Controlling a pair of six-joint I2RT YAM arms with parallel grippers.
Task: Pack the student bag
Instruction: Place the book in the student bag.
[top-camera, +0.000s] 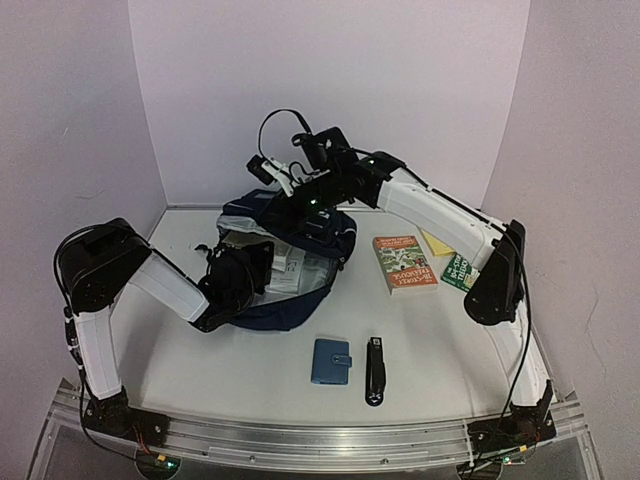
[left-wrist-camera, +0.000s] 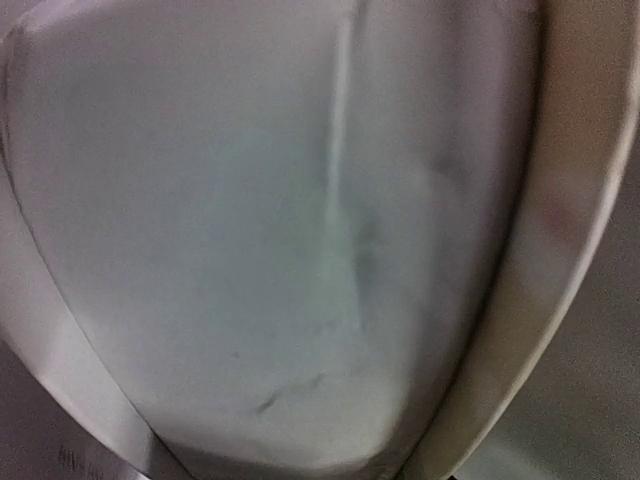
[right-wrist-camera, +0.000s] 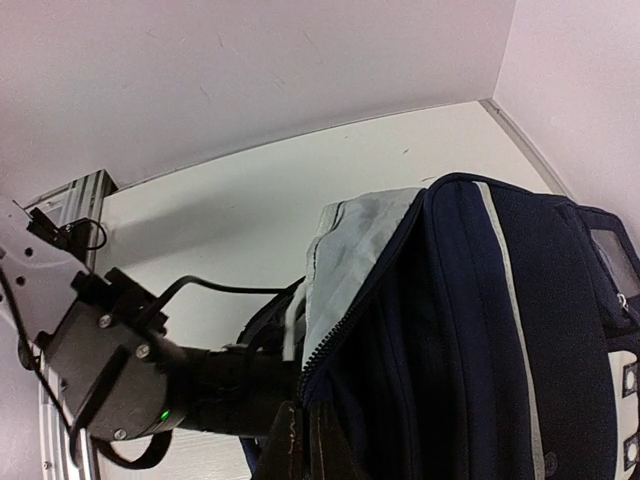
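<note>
**Rim-slip risk**

The student bag (top-camera: 285, 318) sits mid-table. Your right gripper (right-wrist-camera: 305, 445) is pinched on its open edge. If the fabric slips, the mouth could collapse onto your left gripper (top-camera: 250, 272) (buried inside, so can't tell its state).

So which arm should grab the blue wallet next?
Probably left. The right hand holds the dark navy striped fabric backpack open by its rim; the left hand, inside it, is nearer the small blue snap wallet.

Left arm (top-camera: 168, 287): white link shells, bulky black joints.
Right arm (top-camera: 438, 214): same white and black.
Cables (top-camera: 272, 122): thin, black, looping.
Left wrist housing (right-wrist-camera: 110, 370): black box, silver screws (right-wrist-camera: 98, 321), green light (right-wrist-camera: 163, 415).
Right gripper (right-wrist-camera: 303, 452): black, narrow.
Bases (top-camera: 108, 410): black blocks.
</note>
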